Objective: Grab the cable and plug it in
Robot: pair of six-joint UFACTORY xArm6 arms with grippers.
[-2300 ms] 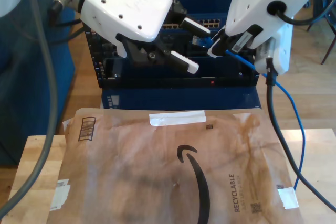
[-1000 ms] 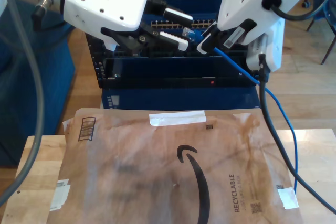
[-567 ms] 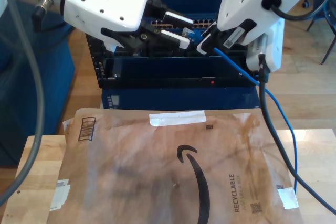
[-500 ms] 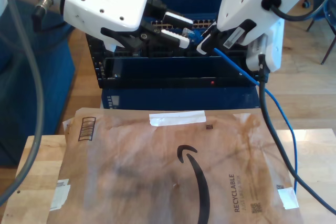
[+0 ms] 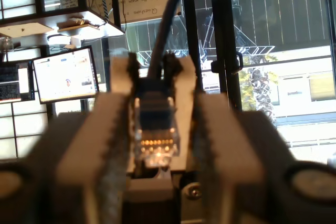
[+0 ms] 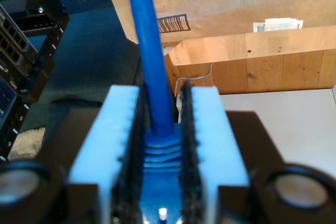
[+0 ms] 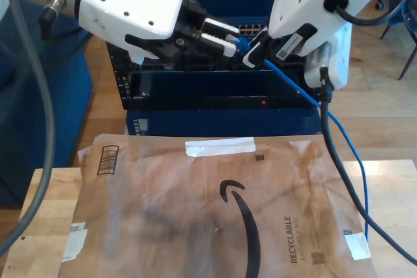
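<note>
My first gripper (image 5: 152, 145) is closed on the clear RJ45 plug (image 5: 154, 135) of the blue Ethernet cable (image 7: 348, 144); my second gripper (image 6: 160, 171) is clamped on the cable's blue strain-relief boot (image 6: 160, 153); both meet in front of the network switch (image 7: 251, 29) in the rack; cable drops at exterior view's right, past the brown paper mailer (image 7: 215, 206) on the wooden table (image 7: 39, 200).

A lab or office workspace, network rack (image 7: 221, 92) with ports, lit monitor (image 5: 65, 74), handwritten notes on glass, wooden table (image 7: 39, 206).
</note>
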